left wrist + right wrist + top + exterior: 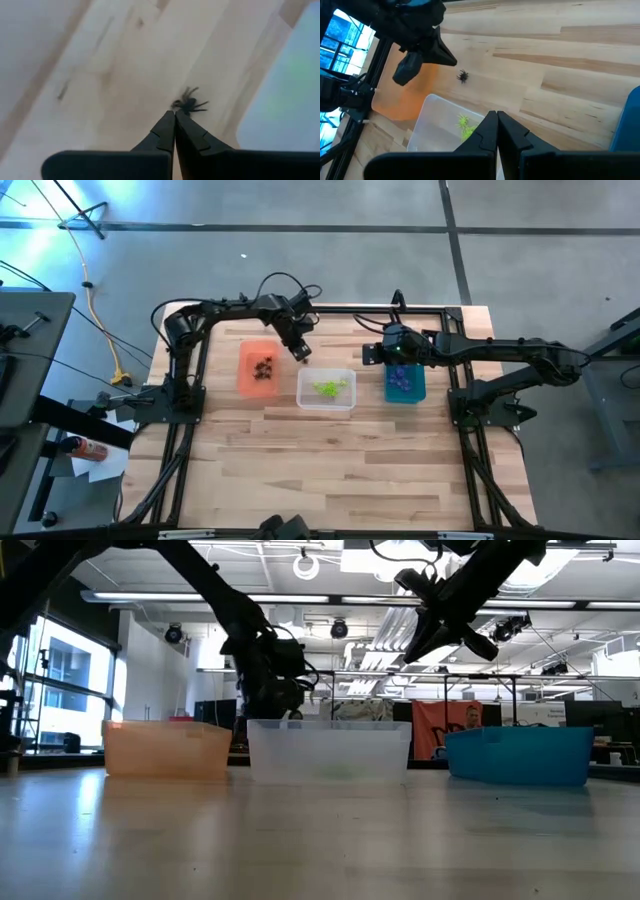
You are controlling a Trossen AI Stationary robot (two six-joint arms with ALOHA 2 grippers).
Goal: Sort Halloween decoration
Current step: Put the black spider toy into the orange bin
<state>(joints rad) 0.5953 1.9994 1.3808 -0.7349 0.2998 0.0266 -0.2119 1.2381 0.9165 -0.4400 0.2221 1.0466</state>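
Left gripper (174, 116) closed, holding nothing, black spider (189, 103) flat on the bare table (330, 455) just ahead of its tips, legs splayed forward, no clear long axis; right gripper (497, 116) closed, empty

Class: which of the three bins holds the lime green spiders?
The clear bin, the middle of the row, holds the green spiders; the orange bin holds dark ones and the teal bin purple.

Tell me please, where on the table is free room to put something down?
The wide wooden front half of the table, before the orange bin, clear bin and blue bin, is bare. The back strip is crowded: both grippers hang there, and a black spider lies behind the bins.
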